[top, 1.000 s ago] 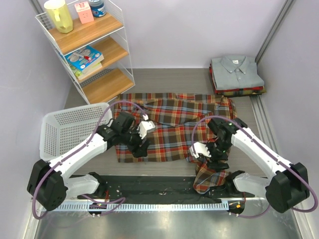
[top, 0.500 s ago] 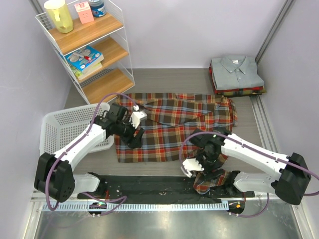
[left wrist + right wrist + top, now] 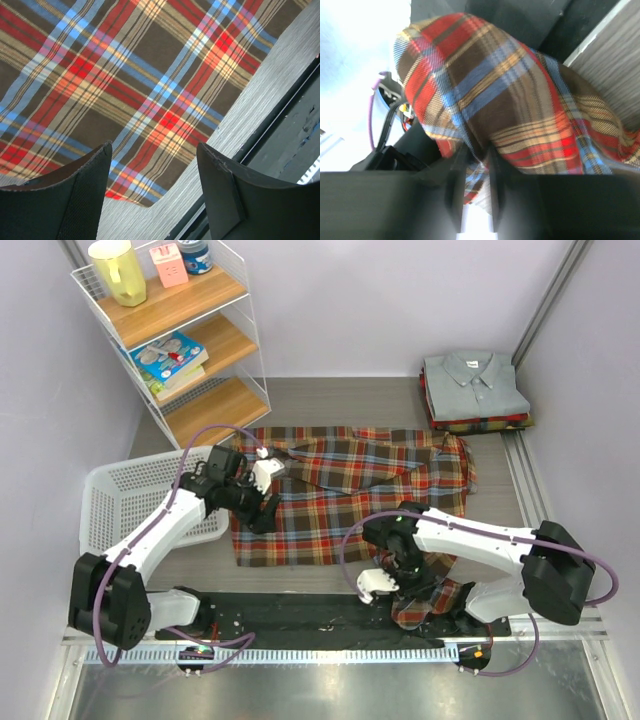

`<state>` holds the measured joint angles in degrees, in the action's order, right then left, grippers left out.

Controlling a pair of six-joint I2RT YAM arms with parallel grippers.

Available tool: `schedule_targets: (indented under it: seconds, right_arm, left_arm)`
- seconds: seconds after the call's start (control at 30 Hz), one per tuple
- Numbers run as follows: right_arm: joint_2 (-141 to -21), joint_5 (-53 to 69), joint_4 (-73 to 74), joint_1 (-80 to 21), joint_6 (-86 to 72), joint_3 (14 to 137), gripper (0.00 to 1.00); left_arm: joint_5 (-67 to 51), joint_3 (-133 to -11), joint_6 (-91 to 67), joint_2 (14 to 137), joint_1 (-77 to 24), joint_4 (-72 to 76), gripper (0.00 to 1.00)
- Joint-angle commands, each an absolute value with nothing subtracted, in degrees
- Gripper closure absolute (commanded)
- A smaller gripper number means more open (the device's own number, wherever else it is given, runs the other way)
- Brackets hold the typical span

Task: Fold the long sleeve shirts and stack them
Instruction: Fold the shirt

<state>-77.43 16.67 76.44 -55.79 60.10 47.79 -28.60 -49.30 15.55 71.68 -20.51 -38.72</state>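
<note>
**One plaid shirt spread out, a folded stack far right**

A large red, brown and cream plaid flannel shirt (image 3: 350,495) with thin blue lines lies spread out and mostly flat across the middle of the desk (image 3: 340,400). Its far edge is rumpled, and a flap is turned over at the far left. Its near right part trails off in a bunched lump at the desk's near edge, pinched between the fingers of the right end effector (image 3: 476,170). Close by, in the far right corner, sits a neat stack. On top is a folded grey cloth shirt with collar and buttons (image 3: 472,385), with red and plaid folded shirts (image 3: 478,424) beneath.
</note>
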Motion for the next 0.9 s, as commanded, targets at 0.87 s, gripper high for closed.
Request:
schedule_targets:
  seconds: [0.87]
  right_arm:
    - [-60.6,7.8,76.6,-37.6,44.0,61.4,0.99]
  left_arm:
    - [-5.3,-37.0,44.9,68.5,-42.4,-47.6,0.45]
